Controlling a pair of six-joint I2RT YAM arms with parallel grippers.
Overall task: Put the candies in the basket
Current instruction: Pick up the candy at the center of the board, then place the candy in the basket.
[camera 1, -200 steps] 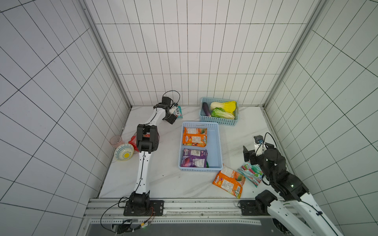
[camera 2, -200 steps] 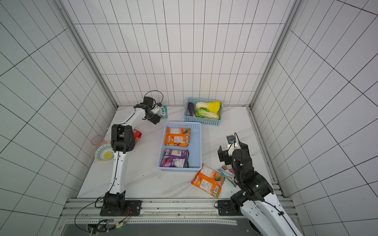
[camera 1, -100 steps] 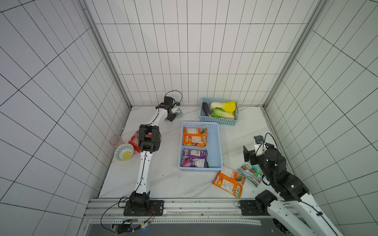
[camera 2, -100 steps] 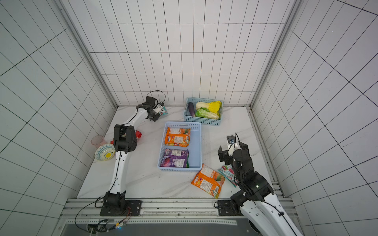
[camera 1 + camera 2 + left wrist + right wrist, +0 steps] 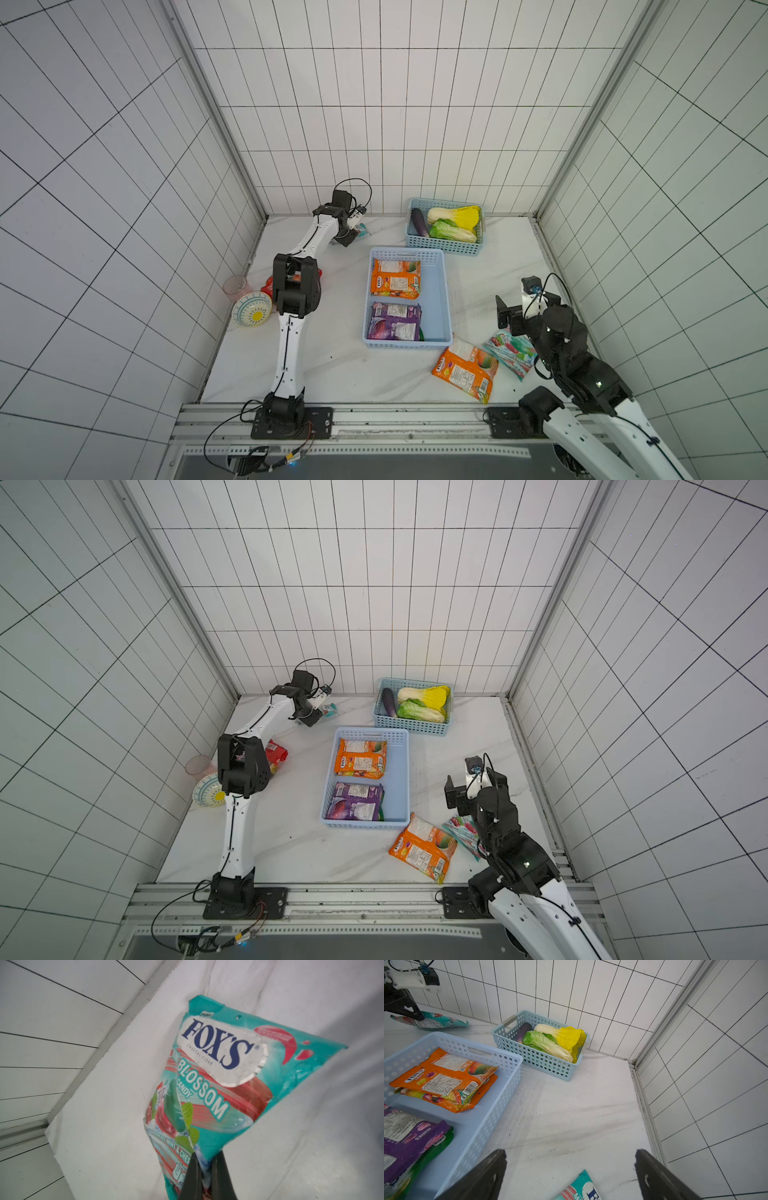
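The left claw is squeezed tight on the middle of a teal candy bag, far back on the table by the back wall. The bag sticks out on both sides of the claw, and its top end, with the name FOX'S, points away from it. In both top views it sticks out toward the small basket of vegetables. The big light blue basket sits in the middle, its long side running front to back. An orange bag lies flat in its back half and a purple bag in its front half. Another orange bag and a second teal bag lie on the table just beside its front right corner. The right claw is spread wide, holding nothing, near that second teal bag.
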